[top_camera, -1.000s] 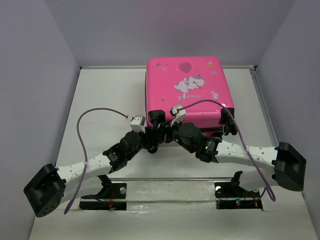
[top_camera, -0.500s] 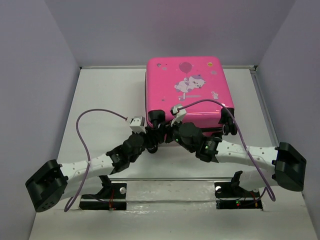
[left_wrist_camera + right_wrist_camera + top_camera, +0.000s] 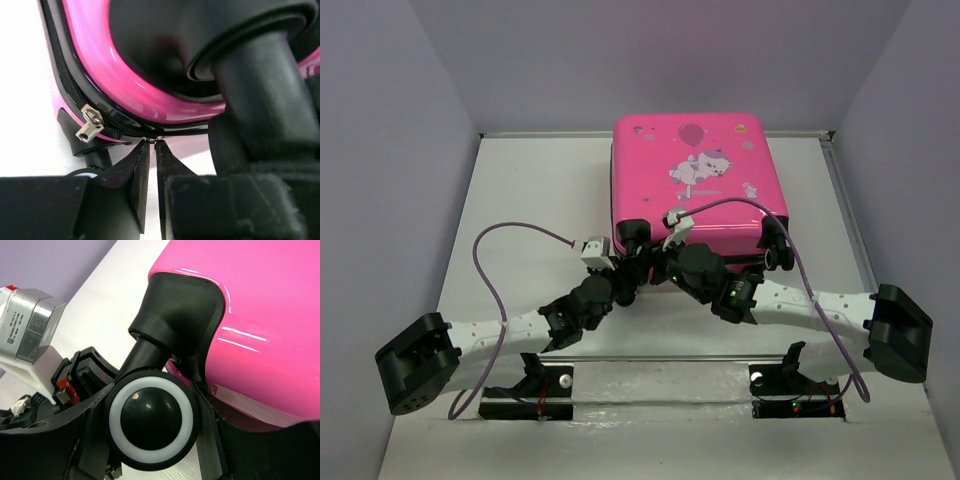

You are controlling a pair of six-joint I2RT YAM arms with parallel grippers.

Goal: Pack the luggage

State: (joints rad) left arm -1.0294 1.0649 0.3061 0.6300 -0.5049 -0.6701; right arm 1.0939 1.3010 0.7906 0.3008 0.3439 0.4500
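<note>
— So, left side, nearest first: how do the jaws stand?

— Left gripper [image 3: 151, 141]: jaws nearly together, only a thin slit between my fingers [image 3: 136, 182]. The tips touch the zipper [image 3: 120, 131] on the seam of the luggage [image 3: 125, 90]. There is a small glint of metal right at the tips. I cannot tell whether anything is pinched there.

— Anything beside them?

— One silver zipper pull [image 3: 89, 125], left of the tips on the same seam and apart from them, sticking out from the track. The stretch of zipper I can see is closed.

— Right side?

— Right gripper [image 3: 150, 434]: jaws at a middling width around a wheel [image 3: 150, 415], black with a white ring on its face. A finger lies against it on each side, so I note it as gripped. The wheel's black housing [image 3: 175, 310] sits in the pink corner just above. The left arm's camera block [image 3: 27, 335] shows close by at the left.

— And the case as a whole?

— Seen from above, it lies flat and shut, printed lid up, on the far half of the table [image 3: 540, 180]. It is right of centre, with its far edge at the back wall. Both my arms meet at its near left corner. The other wheel [image 3: 778, 255] sticks out at the near right corner, and neither gripper touches it.
</note>
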